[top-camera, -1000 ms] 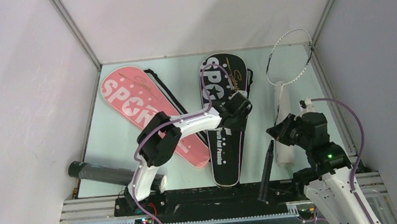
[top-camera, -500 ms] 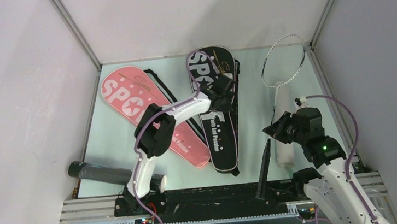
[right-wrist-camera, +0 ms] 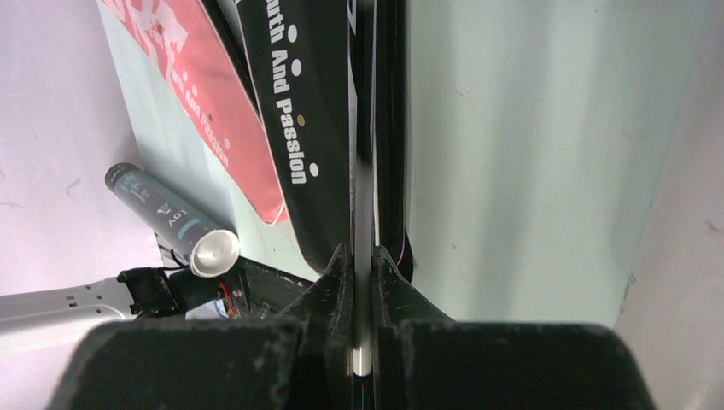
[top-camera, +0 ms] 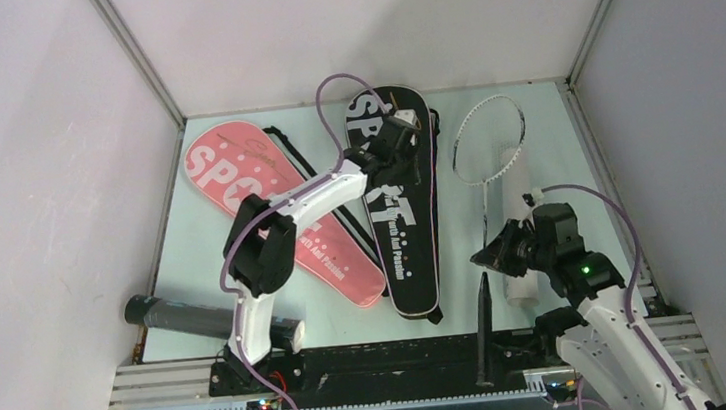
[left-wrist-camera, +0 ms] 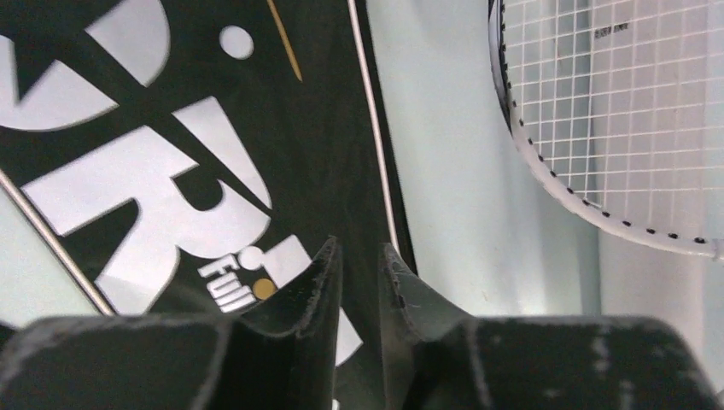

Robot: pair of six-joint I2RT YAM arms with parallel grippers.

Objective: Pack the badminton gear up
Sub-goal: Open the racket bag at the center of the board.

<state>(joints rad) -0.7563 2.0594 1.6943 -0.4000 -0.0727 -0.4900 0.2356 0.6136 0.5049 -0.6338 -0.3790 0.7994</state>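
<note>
Top camera looks down; both wrist cameras (close) share black cover (top-camera: pixel 413 260).
</note>
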